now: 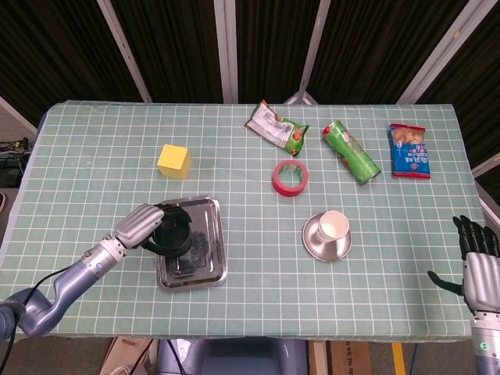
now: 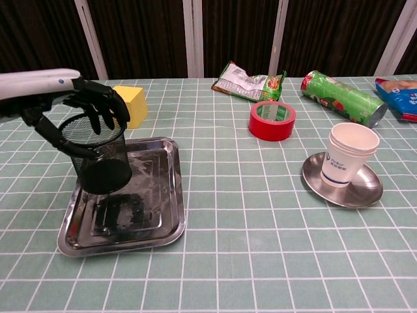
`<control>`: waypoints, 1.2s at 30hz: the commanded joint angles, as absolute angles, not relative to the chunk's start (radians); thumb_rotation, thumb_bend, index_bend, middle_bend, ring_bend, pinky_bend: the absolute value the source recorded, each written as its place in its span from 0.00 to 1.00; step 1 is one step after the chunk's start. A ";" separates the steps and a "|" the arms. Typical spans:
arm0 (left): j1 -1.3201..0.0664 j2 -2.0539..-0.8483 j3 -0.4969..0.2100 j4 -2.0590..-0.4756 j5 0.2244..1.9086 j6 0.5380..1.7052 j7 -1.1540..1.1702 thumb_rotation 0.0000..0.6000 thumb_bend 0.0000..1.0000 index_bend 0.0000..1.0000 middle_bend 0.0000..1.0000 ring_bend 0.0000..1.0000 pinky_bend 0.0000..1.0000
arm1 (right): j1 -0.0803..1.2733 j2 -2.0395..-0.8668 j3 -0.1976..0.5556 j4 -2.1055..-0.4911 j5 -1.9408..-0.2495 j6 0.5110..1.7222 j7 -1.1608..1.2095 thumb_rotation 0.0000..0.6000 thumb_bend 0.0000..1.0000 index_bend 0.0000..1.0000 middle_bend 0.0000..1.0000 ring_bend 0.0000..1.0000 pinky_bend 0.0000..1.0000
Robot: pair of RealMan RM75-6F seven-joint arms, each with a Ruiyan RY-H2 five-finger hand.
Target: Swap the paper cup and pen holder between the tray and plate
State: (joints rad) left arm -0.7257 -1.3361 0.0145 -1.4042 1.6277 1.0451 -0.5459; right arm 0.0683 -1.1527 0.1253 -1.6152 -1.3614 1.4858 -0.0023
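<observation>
My left hand (image 1: 141,224) (image 2: 65,88) grips the rim of the black mesh pen holder (image 1: 173,234) (image 2: 98,156) and holds it upright just above the left part of the steel tray (image 1: 205,262) (image 2: 153,208). Whether its base touches the tray I cannot tell. The white paper cup (image 1: 332,226) (image 2: 348,156) stands on the round steel plate (image 1: 322,250) (image 2: 365,190) to the right. My right hand (image 1: 478,262) hangs past the table's right front edge, fingers spread, holding nothing.
A yellow cube (image 1: 174,161) (image 2: 132,103) sits behind the tray. A red tape roll (image 1: 290,177) (image 2: 272,120), a green snack bag (image 1: 276,127), a green chip can (image 1: 351,151) and a blue snack bag (image 1: 409,151) lie along the back.
</observation>
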 commanded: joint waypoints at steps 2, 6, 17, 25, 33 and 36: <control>-0.710 -1.431 0.034 -1.292 1.670 1.092 -0.606 1.00 0.40 0.33 0.37 0.33 0.41 | 0.065 -1.151 0.129 -1.613 -1.359 1.490 -0.001 1.00 0.00 0.00 0.08 0.08 0.00; -0.708 -1.481 0.036 -1.238 1.685 1.120 -0.628 1.00 0.31 0.33 0.33 0.28 0.38 | 0.062 -1.147 0.132 -1.614 -1.360 1.493 0.008 1.00 0.00 0.00 0.08 0.08 0.00; -0.727 -1.412 0.039 -1.309 1.691 1.111 -0.605 1.00 0.02 0.17 0.00 0.00 0.09 | 0.055 -1.138 0.131 -1.624 -1.371 1.503 0.017 1.00 0.00 0.00 0.08 0.08 0.00; -0.633 -1.200 0.014 -1.567 1.664 1.268 -0.379 1.00 0.02 0.17 0.02 0.00 0.13 | 0.051 -1.134 0.133 -1.633 -1.369 1.504 0.012 1.00 0.00 0.00 0.08 0.08 0.00; -0.278 -1.181 0.067 -1.585 1.584 1.673 0.047 1.00 0.04 0.23 0.05 0.00 0.17 | 0.070 -1.123 0.098 -1.610 -1.441 1.472 0.008 1.00 0.00 0.00 0.08 0.08 0.00; -0.218 -1.184 0.096 -1.566 1.607 1.722 -0.005 1.00 0.04 0.23 0.05 0.00 0.17 | 0.077 -1.136 0.087 -1.583 -1.497 1.493 -0.011 1.00 0.00 0.00 0.08 0.06 0.00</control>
